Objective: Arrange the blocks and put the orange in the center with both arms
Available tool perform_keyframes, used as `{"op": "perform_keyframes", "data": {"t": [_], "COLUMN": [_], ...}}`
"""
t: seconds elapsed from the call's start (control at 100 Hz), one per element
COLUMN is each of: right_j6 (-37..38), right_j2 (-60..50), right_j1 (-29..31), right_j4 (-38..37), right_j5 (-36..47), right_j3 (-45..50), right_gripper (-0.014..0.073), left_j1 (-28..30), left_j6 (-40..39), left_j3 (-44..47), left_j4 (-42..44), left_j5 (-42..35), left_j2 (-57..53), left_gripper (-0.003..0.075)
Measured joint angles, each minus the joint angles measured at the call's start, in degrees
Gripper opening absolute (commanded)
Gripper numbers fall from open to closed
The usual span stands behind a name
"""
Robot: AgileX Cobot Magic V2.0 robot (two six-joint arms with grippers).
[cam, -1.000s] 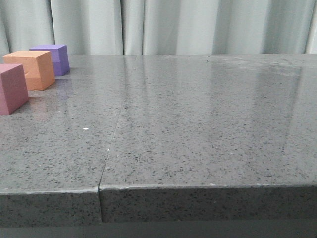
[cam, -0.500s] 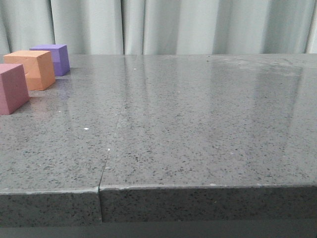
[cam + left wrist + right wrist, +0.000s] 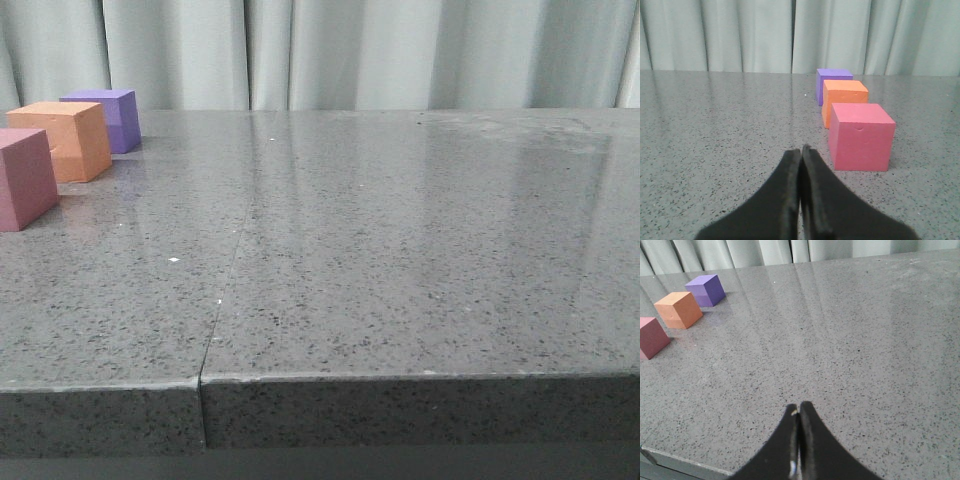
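Orange block (image 3: 65, 140) sat between the purple block (image 3: 105, 118) and the pink block (image 3: 24, 177), the three in a row near the far left of the table (image 3: 400, 250), small gaps between them. That already put orange in the middle, though one look could not say whether the row was finished or still due for tidying. Any further nudge would want a square, gentle grip so the neighbours stay put. Left fingers (image 3: 801, 165) hung above the table, back from the pink block, pressed together, holding nothing. Right fingers (image 3: 798, 415) were likewise closed and empty, well apart from the row.
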State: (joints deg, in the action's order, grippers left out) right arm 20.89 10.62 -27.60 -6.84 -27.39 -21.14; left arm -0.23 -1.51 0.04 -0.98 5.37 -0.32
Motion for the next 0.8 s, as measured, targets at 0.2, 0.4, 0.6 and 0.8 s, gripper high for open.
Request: {"op": "perform_keyframes", "data": {"t": [0.2,0.4,0.6,0.8], "right_j6": [-0.15,-6.97,-13.38,-14.88], "right_j2": [0.00,0.00,-1.51,-6.61], "right_j1": [1.60,10.10,19.17,25.39], "right_j4": [0.00,2.02,4.41,5.49], "right_j5": [4.69,14.90,21.64,22.31], "right_j3": [0.49,4.69,9.70,15.16], "right_gripper": [-0.0015,-0.0015,-0.0015,-0.0015], "left_j1": [0.00,0.00,0.00,0.00], "left_j6": [0.00,0.00,0.00,0.00], "left_j3": [0.00,0.00,0.00,0.00], "left_j4": [0.00,0.00,0.00,0.00], "left_j5": [0.00,0.00,0.00,0.00], "left_j2": [0.00,0.00,0.00,0.00], "left_gripper": [-0.0020,-0.0020,-0.0020,-0.0020]}}
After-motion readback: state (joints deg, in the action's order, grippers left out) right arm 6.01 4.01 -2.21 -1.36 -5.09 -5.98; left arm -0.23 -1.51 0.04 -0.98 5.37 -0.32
